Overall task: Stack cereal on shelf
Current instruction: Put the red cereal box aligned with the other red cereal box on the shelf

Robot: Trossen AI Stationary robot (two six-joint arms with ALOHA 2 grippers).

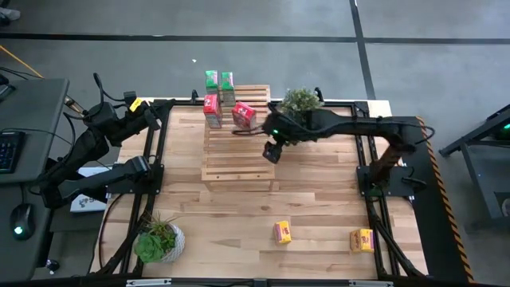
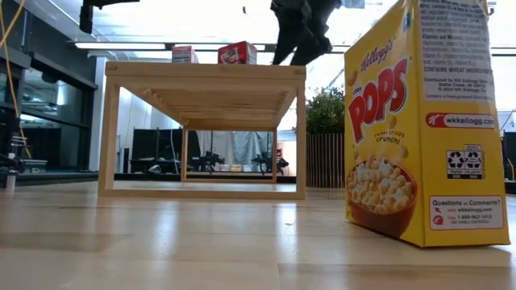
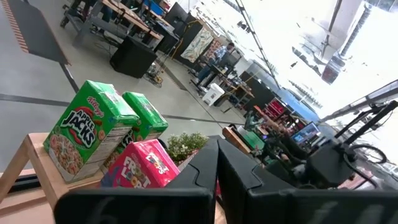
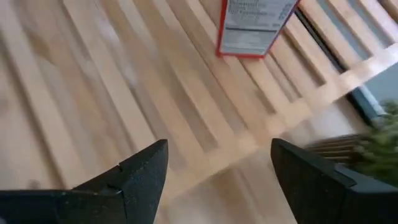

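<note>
Grey floor (image 1: 279, 20) with dark lines — desk (image 1: 24, 119) alongside.

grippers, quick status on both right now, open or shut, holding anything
left gripper: shut, holding nothing, parked at the table's left edge.
right gripper: open, empty, over the shelf.

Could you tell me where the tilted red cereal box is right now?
In the high view, the red cereal box sits on the shelf, toward its far right, just left of the open right gripper.
</note>
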